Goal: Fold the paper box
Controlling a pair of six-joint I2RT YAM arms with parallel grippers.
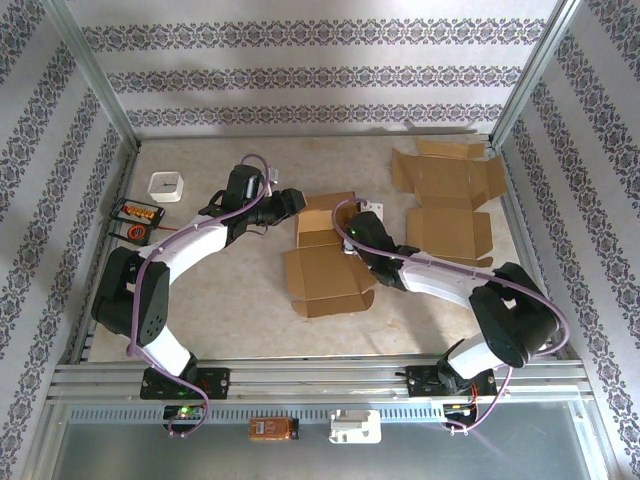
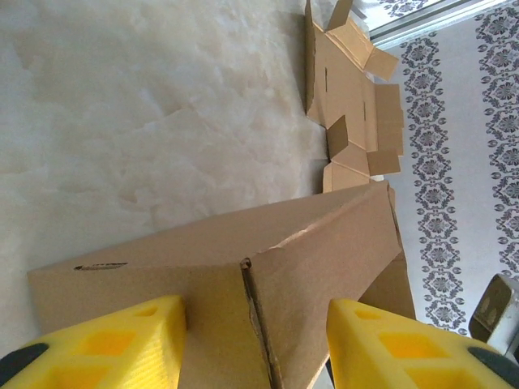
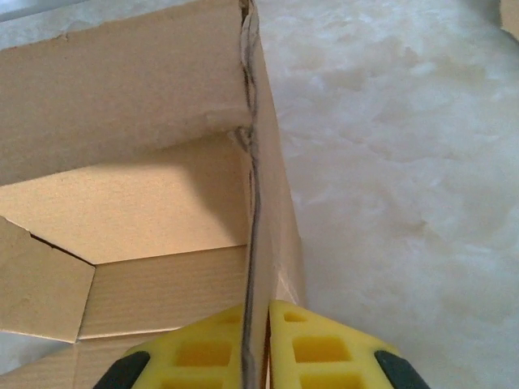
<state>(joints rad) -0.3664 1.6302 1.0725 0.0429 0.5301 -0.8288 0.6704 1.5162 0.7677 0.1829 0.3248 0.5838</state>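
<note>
Now the right claw (image 3: pixel 255 324) pinches a cardboard box (image 3: pixel 122 97) wall shut between its fingers, while the left claw (image 2: pixel 255 316), half open, straddles a corner, which it should probably squeeze next to crease the fold.

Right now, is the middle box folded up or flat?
Partly folded: the middle box has walls standing up, and the right hand pinches one wall.

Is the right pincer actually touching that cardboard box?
Touching. The right wrist view shows the right pincer clamped on a wall of the cardboard box, with no gap.
</note>
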